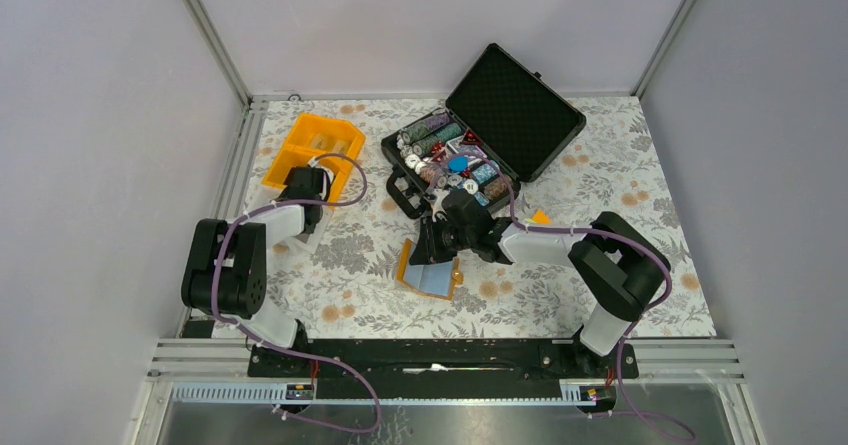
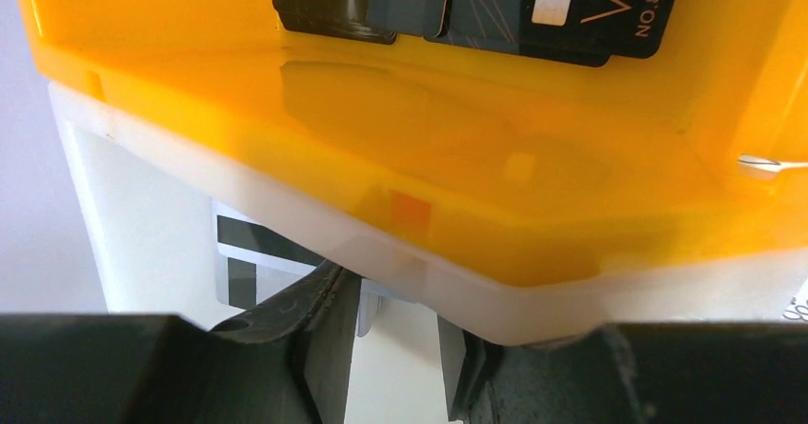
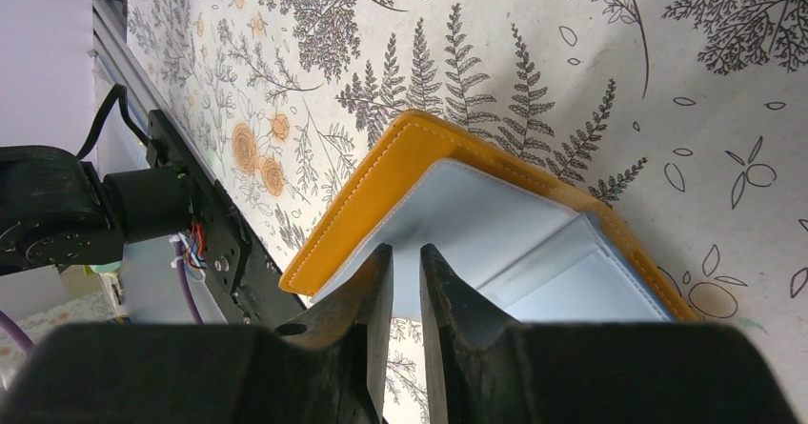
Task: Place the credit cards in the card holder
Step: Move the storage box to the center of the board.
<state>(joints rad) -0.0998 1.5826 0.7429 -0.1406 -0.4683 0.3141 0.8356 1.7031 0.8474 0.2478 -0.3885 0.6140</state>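
Note:
In the left wrist view a silver-grey credit card (image 2: 250,252) with black stripes lies in the white tray in front of the orange bin (image 2: 476,157). Its corner shows between the parted jaws of my left gripper (image 2: 395,300). Dark credit cards (image 2: 457,5) lie in the bin's near compartment. From above, the left gripper (image 1: 308,180) dips into the white tray. The orange card holder (image 1: 430,277) lies spread with its pale inner pockets (image 3: 572,272) up. My right gripper (image 3: 407,250) has narrow jaws on its pale flap, and one side is tilted off the cloth.
A black case (image 1: 515,110) stands open at the back centre, its tray full of poker chips (image 1: 445,150). A small orange piece (image 1: 540,215) lies beside the right arm. Floral cloth covers the table (image 1: 640,165), and grey walls close in the left and right sides.

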